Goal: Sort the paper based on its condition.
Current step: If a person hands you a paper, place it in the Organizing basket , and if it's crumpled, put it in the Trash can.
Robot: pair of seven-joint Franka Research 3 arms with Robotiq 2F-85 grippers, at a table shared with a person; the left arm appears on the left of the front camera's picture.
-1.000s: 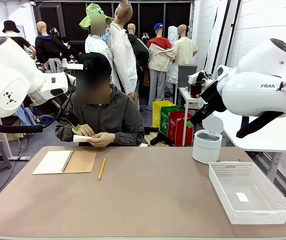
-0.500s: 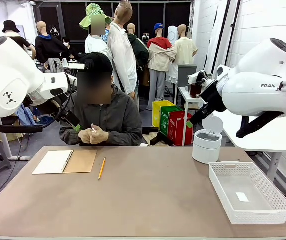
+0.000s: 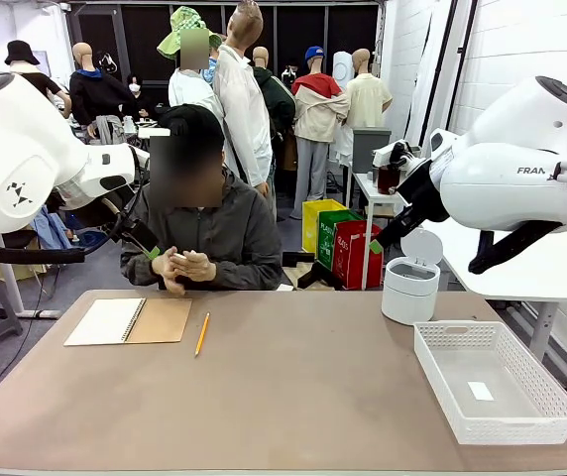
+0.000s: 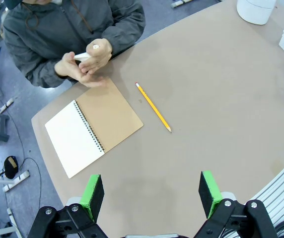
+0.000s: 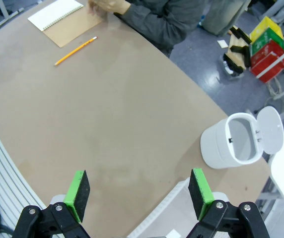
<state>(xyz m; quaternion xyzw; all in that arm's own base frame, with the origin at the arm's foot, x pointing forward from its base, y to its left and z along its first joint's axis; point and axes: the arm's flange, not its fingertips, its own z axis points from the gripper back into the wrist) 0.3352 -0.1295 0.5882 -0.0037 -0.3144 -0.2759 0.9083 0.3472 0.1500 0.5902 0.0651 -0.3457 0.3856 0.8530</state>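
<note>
The paper (image 4: 84, 56) is squeezed between the person's two hands (image 3: 186, 268) above the far table edge. Just a small white bit of it shows, and the hands hide the rest. My left gripper (image 4: 152, 196) hangs open high over the near left part of the table, with nothing between its green pads. The right gripper (image 5: 138, 196) is also open and holds nothing, high over the table's right side. Both are far from the paper.
An open spiral notebook (image 3: 105, 321) with a brown cover lies at the far left, a yellow pencil (image 3: 202, 334) beside it. A white mesh basket (image 3: 551, 392) holding a tiny label sits at the right. Behind it stands a white bin (image 3: 407, 297), lid up.
The person has lifted the hands off the table edge and pressed the white sheet into a small wad between them. Neither arm has moved.
</note>
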